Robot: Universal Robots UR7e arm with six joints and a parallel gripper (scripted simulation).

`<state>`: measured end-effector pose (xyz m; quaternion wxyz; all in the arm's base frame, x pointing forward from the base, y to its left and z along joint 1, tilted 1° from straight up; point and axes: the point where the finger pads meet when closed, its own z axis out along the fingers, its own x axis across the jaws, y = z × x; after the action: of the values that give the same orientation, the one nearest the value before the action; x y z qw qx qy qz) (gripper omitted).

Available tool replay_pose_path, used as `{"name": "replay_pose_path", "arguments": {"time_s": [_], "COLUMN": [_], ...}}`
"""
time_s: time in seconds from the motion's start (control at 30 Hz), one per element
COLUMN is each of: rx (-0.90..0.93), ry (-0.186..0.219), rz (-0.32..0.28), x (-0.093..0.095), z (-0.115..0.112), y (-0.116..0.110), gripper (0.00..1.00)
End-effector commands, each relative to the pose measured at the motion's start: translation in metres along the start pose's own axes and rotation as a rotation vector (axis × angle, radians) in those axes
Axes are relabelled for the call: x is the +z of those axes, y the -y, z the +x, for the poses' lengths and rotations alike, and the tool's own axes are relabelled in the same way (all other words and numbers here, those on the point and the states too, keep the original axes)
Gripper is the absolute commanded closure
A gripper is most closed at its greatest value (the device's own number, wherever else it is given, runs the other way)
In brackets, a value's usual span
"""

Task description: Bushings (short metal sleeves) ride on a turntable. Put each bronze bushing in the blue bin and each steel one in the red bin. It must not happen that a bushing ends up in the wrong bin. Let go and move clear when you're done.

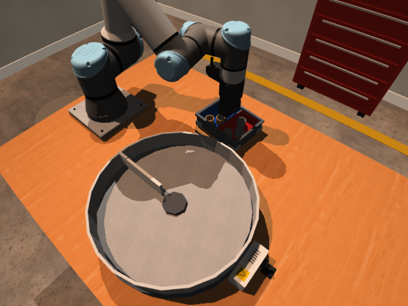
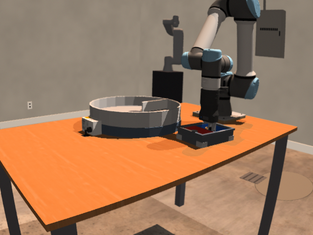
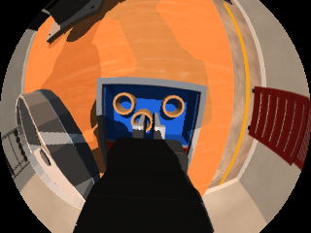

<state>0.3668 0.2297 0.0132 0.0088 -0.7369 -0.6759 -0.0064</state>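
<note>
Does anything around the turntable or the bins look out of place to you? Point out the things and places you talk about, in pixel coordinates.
Nothing stands out: three bronze bushings show in the blue bin (image 3: 155,103), and the turntable (image 1: 178,243) (image 2: 135,118) shows no spill or damage.
</note>
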Motion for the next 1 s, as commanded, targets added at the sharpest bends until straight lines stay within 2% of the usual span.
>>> {"name": "replay_pose_path", "arguments": {"time_s": [0.0,0.17,0.2,0.97], "rx": [0.0,0.0,0.0,0.0], "ry": [-0.001,-0.001,-0.001,-0.001], "rz": [-0.001,-0.001,-0.001,-0.001], "x": [-0.0004,-0.0003,-0.0003,-0.0003], "z": [0.0002,0.0002,0.0002,0.0002], "y": [-0.0004,-0.0004,-0.0004,-0.0004], "gripper": [1.0,1.0,0.58,0.58]}}
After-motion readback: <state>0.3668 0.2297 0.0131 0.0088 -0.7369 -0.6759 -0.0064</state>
